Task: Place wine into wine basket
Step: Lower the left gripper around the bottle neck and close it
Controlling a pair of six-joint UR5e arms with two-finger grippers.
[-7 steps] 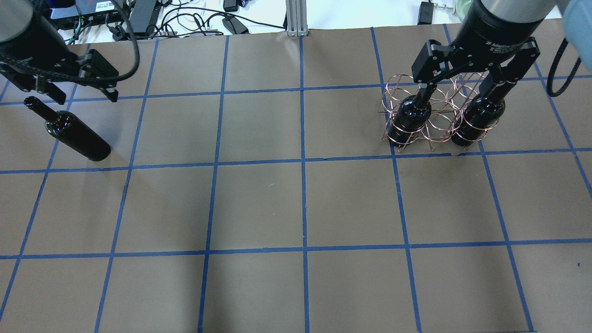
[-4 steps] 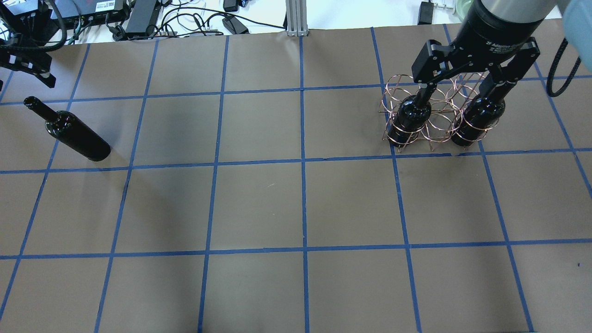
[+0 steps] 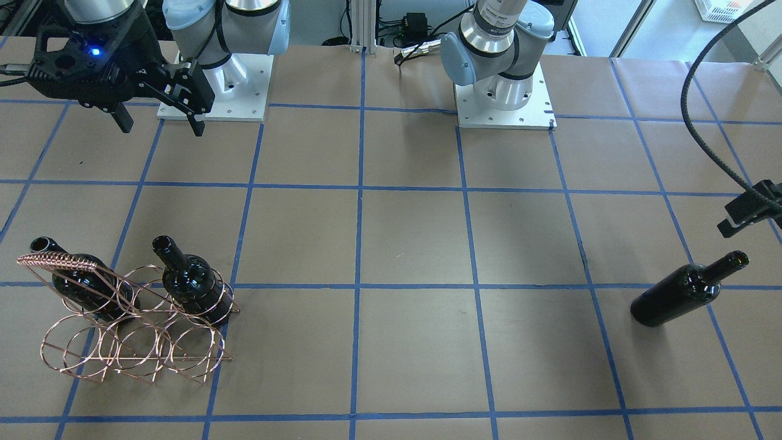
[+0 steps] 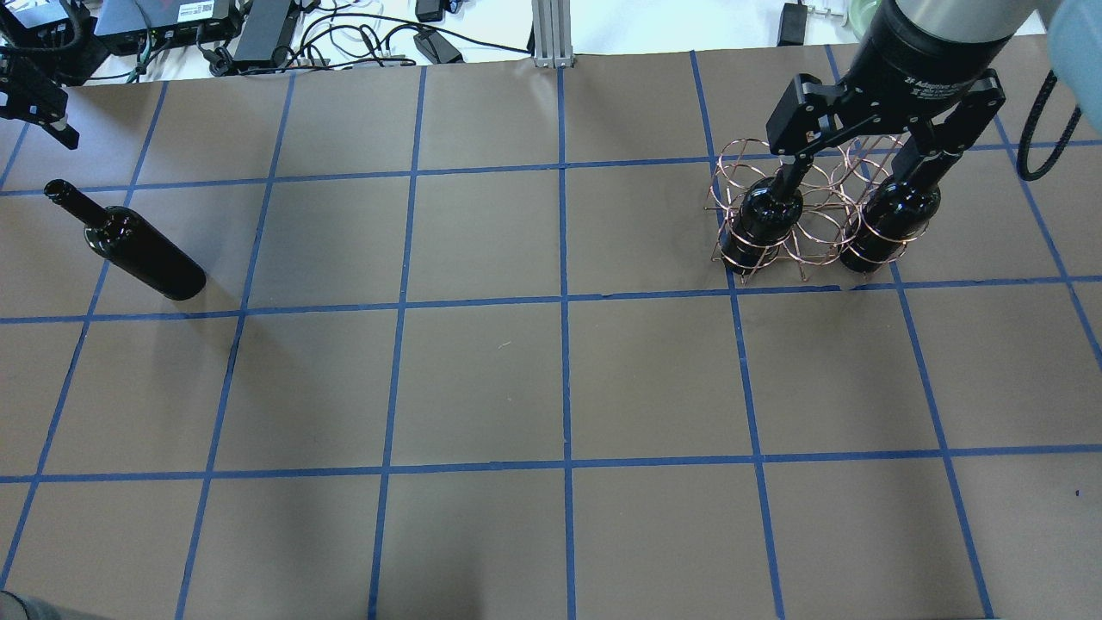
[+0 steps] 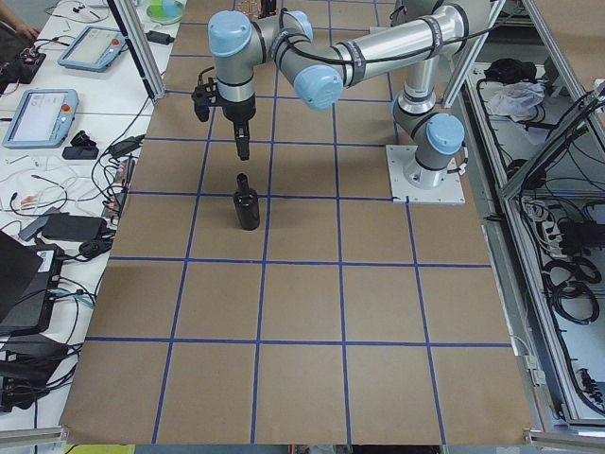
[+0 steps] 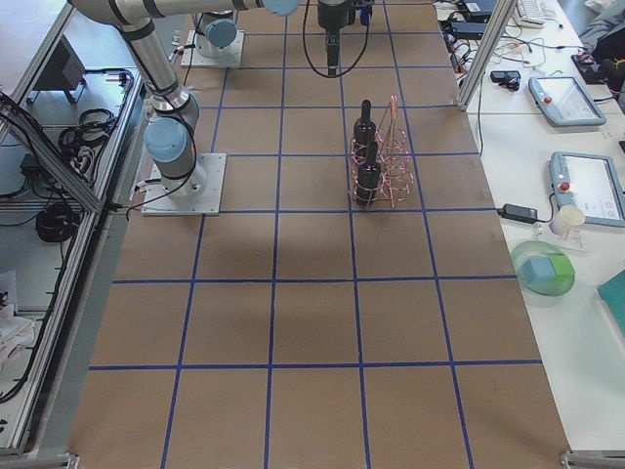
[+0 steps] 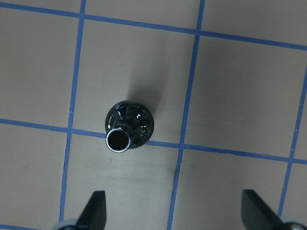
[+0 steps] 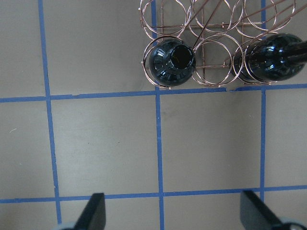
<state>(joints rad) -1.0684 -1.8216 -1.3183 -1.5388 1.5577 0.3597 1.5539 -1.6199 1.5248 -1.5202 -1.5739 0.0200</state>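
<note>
Brown-papered desk (image 4: 482,379), blue tape grid (image 4: 564,297): the wine (image 4: 145,257) is stood upright on the robot's left side, well apart from the wine basket (image 3: 131,318). The left pincer (image 7: 175,211) is held above it, slightly offset, spread wide and empty, presumably for a neck grasp. Two other bottles (image 4: 766,220) are seated at the basket's ends, so the middle ring (image 4: 818,226) is likely meant for it; the right pincer (image 8: 175,211) is parked high, wide open, empty.
</note>
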